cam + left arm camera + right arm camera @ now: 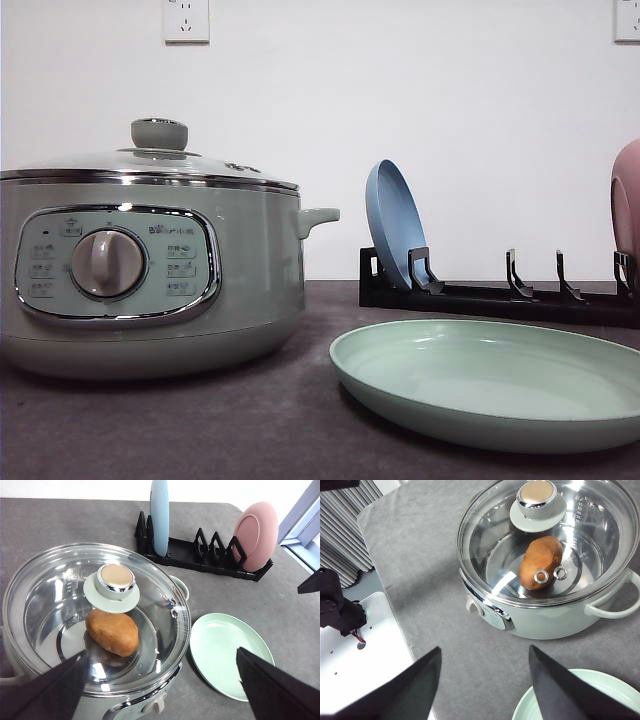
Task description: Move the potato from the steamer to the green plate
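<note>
The steamer (250,270) stands at the left of the table with its glass lid (50,595) on and the knob (159,133) on top. Through the lid I see the orange-brown potato (112,632) (541,561) lying on the steamer's floor. The green plate (480,380) (227,652) lies flat and bare just right of the steamer. My left gripper (160,651) hangs open above the steamer's near side, holding nothing. My right gripper (485,648) is open too, high over the table in front of the steamer (545,620), with the plate's rim (625,692) beside one finger.
A black dish rack (500,298) stands behind the green plate. It holds an upright blue plate (393,222) at its left end and a pink plate (627,195) at its right end. The white robot base (360,660) borders the table's edge.
</note>
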Tool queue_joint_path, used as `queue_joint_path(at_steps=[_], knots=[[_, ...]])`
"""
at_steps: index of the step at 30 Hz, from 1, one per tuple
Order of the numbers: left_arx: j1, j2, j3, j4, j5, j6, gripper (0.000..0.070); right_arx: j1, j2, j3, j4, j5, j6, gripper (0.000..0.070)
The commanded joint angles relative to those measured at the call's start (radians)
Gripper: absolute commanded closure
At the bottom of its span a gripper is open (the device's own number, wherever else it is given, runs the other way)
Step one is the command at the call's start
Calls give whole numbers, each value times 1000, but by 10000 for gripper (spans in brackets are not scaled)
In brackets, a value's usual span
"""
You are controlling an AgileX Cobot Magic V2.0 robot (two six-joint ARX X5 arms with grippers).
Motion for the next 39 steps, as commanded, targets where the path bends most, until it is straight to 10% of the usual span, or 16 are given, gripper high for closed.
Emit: queue_joint_path(at_steps=[1,15,39], knots=[[-2,5,24,9,2,15,104,6,9,17,9,-3,-8,355],[-11,129,160,0,-36,-11,105,6,9,17,0,-3,-8,355],[-288,755,645,-232,-408,49,109,6,9,17,-8,-2,-8,355]])
